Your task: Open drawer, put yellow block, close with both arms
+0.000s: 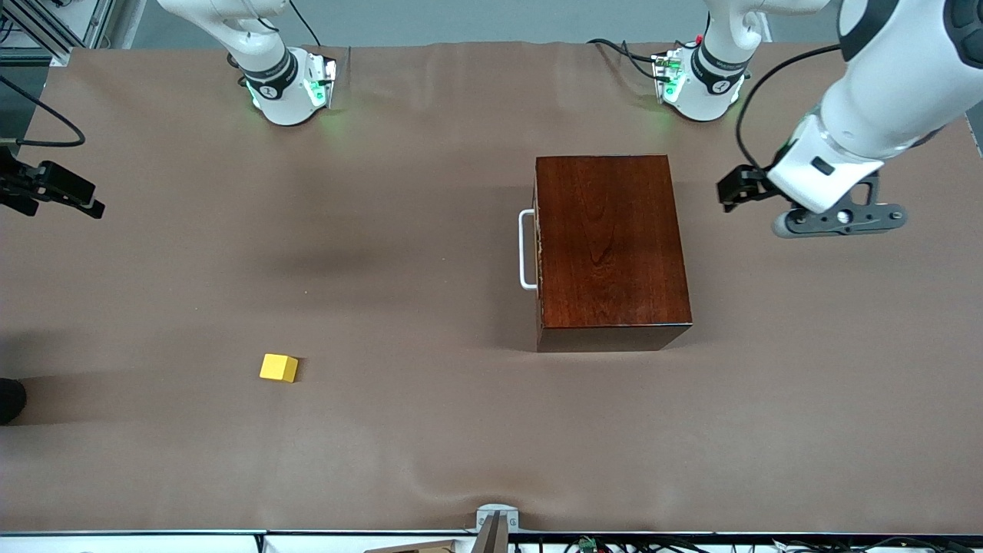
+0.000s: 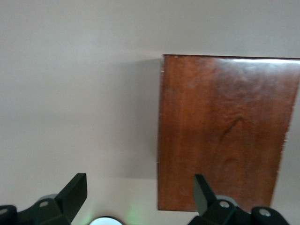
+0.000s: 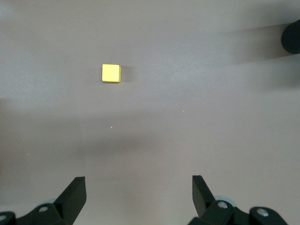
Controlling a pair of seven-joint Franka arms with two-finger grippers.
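1. you have the box (image 1: pixel 610 250) right of centre in the front view, on the brown table cover (image 1: pixel 384 445), toward the left arm's end of the table.
2. the drawer (image 1: pixel 537 250) is pushed fully in; only its white handle (image 1: pixel 526 250) sticks out from the box face that looks toward the right arm's end.
3. the yellow block (image 1: pixel 279 368) sits alone in the lower left of the front view, well apart from the box, nearer to the front camera than the box and toward the right arm's end.
4. your left gripper (image 2: pixel 140 192) hangs in the air at the upper right of the front view, over bare cover just beside the box's closed back end. its fingers (image 2: pixel 75 192) are spread wide and hold nothing; in the left wrist view the box top (image 2: pixel 225 131) fills the right half of the frame.
5. your right gripper (image 3: pixel 138 192) shows only at the far left edge of the front view as a dark shape (image 1: pixel 50 188), over the cover at the right arm's end. its fingers (image 3: pixel 75 192) are spread wide and empty; the right wrist view has the block (image 3: pixel 111 73) in its upper left, untouched.
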